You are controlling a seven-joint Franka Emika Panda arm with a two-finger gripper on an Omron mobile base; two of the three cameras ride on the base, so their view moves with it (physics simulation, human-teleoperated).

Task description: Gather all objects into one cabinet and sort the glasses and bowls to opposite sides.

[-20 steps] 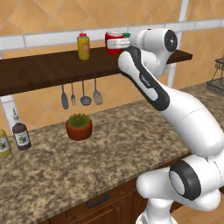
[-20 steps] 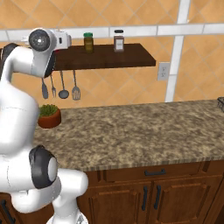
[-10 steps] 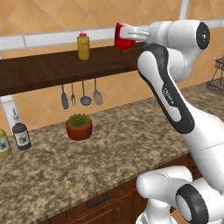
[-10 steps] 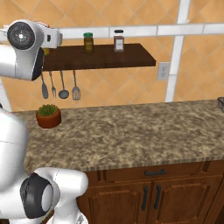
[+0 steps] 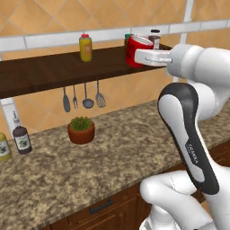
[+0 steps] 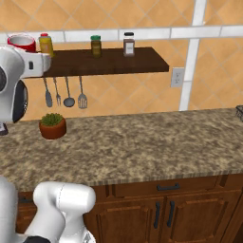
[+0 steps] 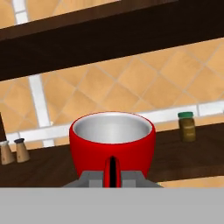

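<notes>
A white robot arm holds a small glossy red cup [image 5: 136,50] in its end effector [image 5: 143,56], the fingers closed narrowly on the cup's handle, which shows as a thin red strip pinched between them in the hand view. The red cup [image 7: 112,146] is in the air, level with the long dark wood wall shelf [image 5: 54,72] and just in front of its right end; it stands roughly upright with its mouth up. Its inside is pale grey and holds nothing. On the wall shelf, left of the cup, stands a yellow jar [image 5: 85,47] with a red cap, closed. Right behind the cup stands a dark lidded spice jar [image 5: 155,37]; from the right base view a green-lidded spice jar [image 6: 96,46] and the dark-lidded one [image 6: 128,44] stand side by side, both capped, their labels too small to read. Under the wall shelf hang four kitchen utensils [image 5: 83,95]. On the speckled stone counter [image 5: 117,152] below sits a terracotta pot [image 5: 81,130] holding a green plant. At the counter's far left stand a dark bottle [image 5: 20,136] with a pale label and a yellowish jar [image 5: 4,147], their writing unreadable. The arm's dark forearm carries small white lettering [image 5: 193,153], seemingly "FRANKA".
</notes>
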